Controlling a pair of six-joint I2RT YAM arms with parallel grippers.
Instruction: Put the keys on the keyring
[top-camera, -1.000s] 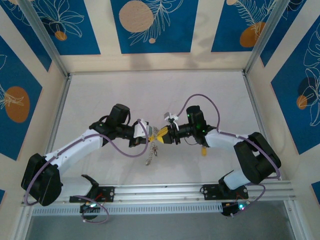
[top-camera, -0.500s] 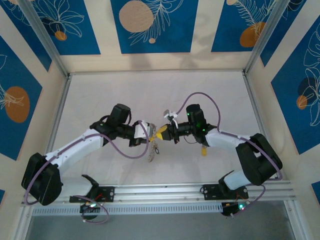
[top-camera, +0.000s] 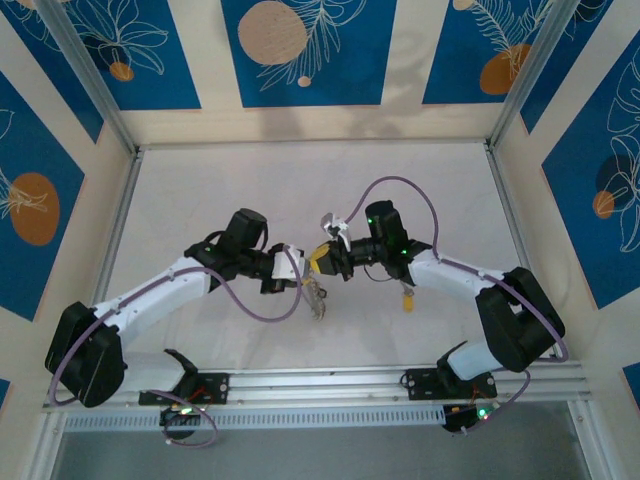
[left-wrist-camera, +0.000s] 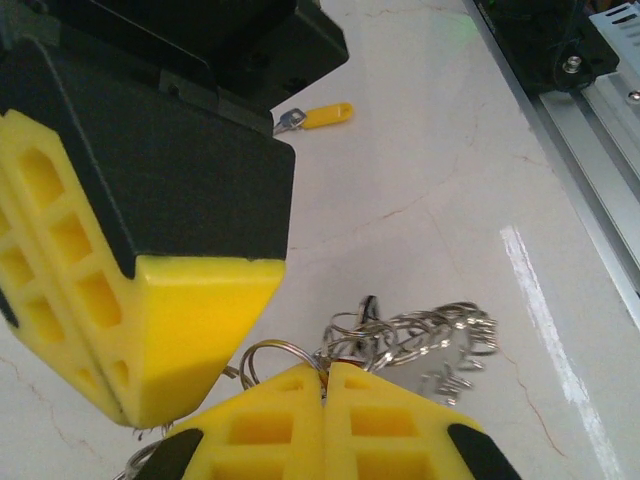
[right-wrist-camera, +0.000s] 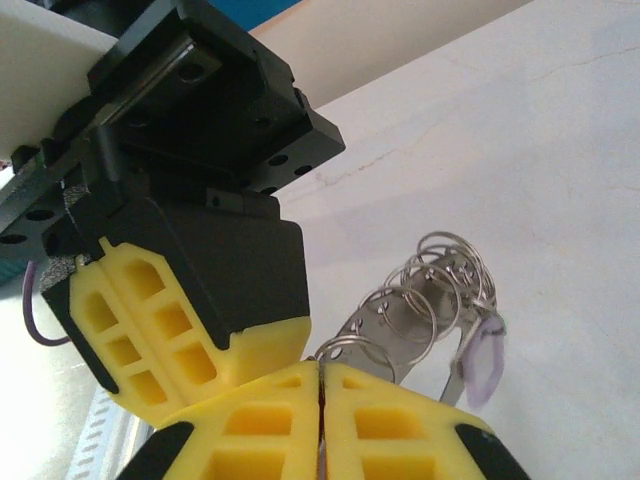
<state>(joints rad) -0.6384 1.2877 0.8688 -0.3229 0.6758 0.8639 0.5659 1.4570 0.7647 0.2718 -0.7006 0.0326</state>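
White surface inside blue-panelled walls. Since a second ago my right fingers have moved a little up, near frame centre. My left gripper and right gripper are both closed tight, tip to tip. Each pinches the keyring, whose bunch dangles below. I judge this as repositioning only: the yellow key lies unthreaded on the surface beside my right arm.

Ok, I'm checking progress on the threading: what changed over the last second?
The right fingers pushed slightly farther from the bases, and the dangling keyring swung right. They and the left fingers stay shut on the keyring; the yellow key lies untouched on the table.
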